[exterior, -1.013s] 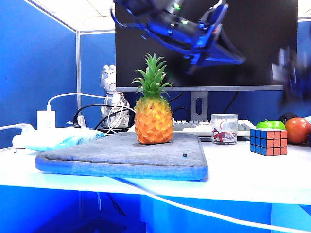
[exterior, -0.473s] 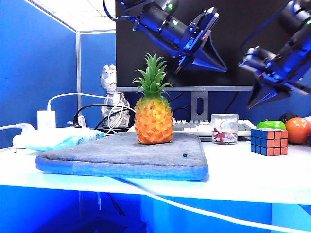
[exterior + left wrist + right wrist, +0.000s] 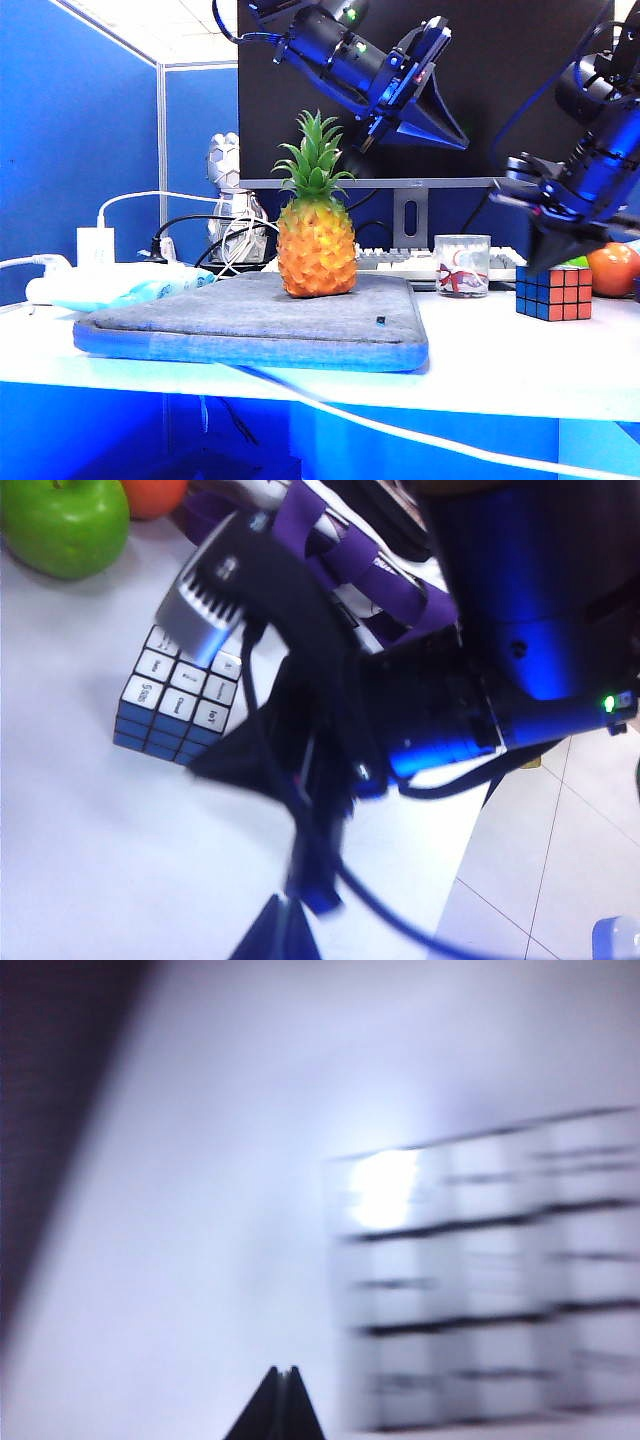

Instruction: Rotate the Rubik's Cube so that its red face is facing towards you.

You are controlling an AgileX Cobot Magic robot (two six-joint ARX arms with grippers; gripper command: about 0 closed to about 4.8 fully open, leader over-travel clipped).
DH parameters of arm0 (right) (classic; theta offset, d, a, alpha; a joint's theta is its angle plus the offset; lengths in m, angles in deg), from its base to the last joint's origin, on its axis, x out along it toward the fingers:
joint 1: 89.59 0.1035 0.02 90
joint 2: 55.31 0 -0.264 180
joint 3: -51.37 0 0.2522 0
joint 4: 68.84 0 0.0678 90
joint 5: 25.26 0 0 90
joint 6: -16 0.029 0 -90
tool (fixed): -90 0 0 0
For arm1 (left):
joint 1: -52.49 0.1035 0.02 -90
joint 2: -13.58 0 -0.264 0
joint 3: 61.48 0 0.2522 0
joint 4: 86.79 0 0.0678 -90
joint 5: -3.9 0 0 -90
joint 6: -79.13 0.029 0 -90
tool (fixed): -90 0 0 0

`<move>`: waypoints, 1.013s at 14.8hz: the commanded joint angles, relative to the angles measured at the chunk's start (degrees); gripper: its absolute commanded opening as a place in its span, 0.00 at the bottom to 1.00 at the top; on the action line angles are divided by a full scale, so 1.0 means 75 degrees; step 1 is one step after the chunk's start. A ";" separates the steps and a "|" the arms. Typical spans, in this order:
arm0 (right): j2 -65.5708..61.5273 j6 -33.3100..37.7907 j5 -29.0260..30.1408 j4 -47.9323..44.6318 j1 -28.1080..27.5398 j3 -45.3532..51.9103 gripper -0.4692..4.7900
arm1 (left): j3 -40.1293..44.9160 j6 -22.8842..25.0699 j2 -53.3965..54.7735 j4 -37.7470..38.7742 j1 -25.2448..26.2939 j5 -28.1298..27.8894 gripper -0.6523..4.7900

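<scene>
White bench carries a grey pad with a pineapple at left. Left claw hangs high above the middle, fingers together. A glass stands further right. Right claw is just over the cube at far right, fingers together. Red face looks toward the near side.

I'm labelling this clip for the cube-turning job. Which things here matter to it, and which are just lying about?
Part of the job:
- the small colour-stickered Rubik's Cube, salmon-red side toward the camera
- right gripper, just above and beside the cube
- left gripper, raised before the monitor

Just lying about:
- plastic orange pineapple
- grey padded mat
- clear glass cup
- green apple
- white keyboard
</scene>
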 commanded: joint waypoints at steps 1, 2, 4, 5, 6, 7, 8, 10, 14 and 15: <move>0.0006 -0.0423 -0.1460 0.0061 -0.0076 -0.0035 0.08 | -0.0017 0.0064 -0.0067 -0.0055 -0.0015 0.0023 0.11; 0.0003 -0.0545 -0.1950 0.0093 -0.0204 -0.0035 0.08 | -0.0017 0.0064 -0.0064 -0.0017 -0.0015 0.0023 0.11; 0.0006 -0.0574 -0.2792 0.0058 -0.0530 -0.0038 0.08 | -0.0017 0.0064 -0.0064 0.0064 -0.0017 0.0026 0.11; 0.0015 -0.0571 -0.2600 0.0050 -0.0790 -0.0044 0.08 | -0.0017 0.0064 -0.0064 0.0128 -0.0015 0.0023 0.11; 0.0026 -0.0542 -0.2369 0.0157 -0.0959 -0.0047 0.08 | -0.0015 0.0067 -0.0064 0.0134 -0.0015 0.0023 0.11; 0.0044 -0.0542 -0.2124 0.0367 -0.1017 -0.0047 0.08 | -0.0015 0.0125 -0.0064 0.0119 -0.0015 0.0020 0.11; 0.0070 -0.0542 -0.1719 0.0621 -0.1014 -0.0044 0.08 | -0.0015 0.0154 -0.0055 0.0079 -0.0015 -0.0064 0.11; 0.0341 -0.0539 -0.0562 0.1652 -0.0985 -0.0041 0.08 | 0.0017 0.0361 -0.0015 0.0032 -0.0017 -0.0498 0.11; 0.1262 -0.0548 -0.0303 0.2116 -0.1014 -0.0041 0.08 | 0.0035 0.0670 0.0653 0.0146 -0.0015 0.0221 0.11; 0.1390 -0.0545 -0.0297 0.2104 -0.1014 -0.0041 0.08 | 0.0035 0.0688 0.0816 0.0111 -0.0032 0.0312 0.11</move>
